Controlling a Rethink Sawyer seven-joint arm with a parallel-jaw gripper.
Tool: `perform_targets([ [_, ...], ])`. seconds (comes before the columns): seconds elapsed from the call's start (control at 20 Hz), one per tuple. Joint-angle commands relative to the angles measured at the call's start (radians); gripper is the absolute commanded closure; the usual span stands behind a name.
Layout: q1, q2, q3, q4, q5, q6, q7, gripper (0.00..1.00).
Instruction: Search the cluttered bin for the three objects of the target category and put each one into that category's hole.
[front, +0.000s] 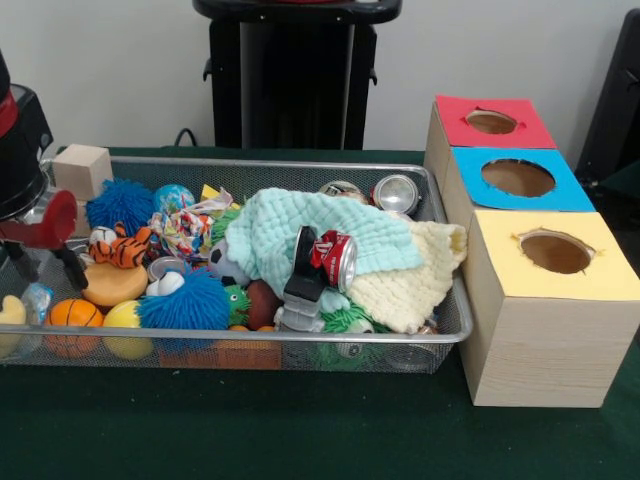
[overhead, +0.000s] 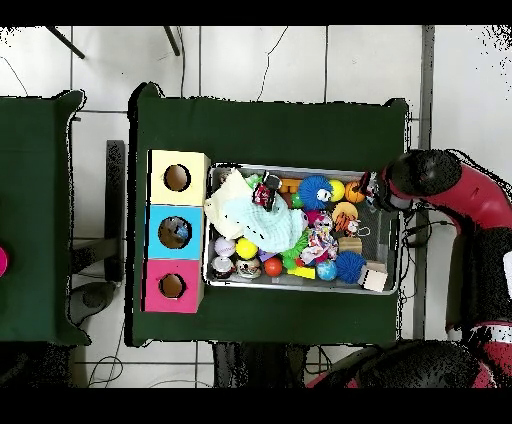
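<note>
The red-and-black gripper (front: 45, 262) hangs over the left end of the wire mesh bin (front: 440, 335), fingers spread, holding nothing.

Even, fairly bright indoor light falls from above, with no hard shadows; only a soft dark patch lies under the wire bin (front: 445, 335) on the green table (front: 300, 430). The cans (front: 396, 192) glint slightly. The front view is a little soft, and the floor (overhead: 260, 65) looks washed out from overhead.
</note>
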Motion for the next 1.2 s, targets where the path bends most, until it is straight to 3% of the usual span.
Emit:
perform_targets([
  [0.05, -0.033, 0.048, 0.071, 0.054, -0.012, -0.01, -0.149, 0.0],
  [0.55, -0.041, 0.097, 0.072, -0.003, -0.03, -0.023, -0.153, 0.0],
  [0.9, -0.038, 0.222, 0.083, -0.094, -0.055, -0.111, -0.152, 0.0],
  [1.2, -0.031, 0.227, 0.077, -0.094, -0.052, -0.114, -0.122, 0.0],
])
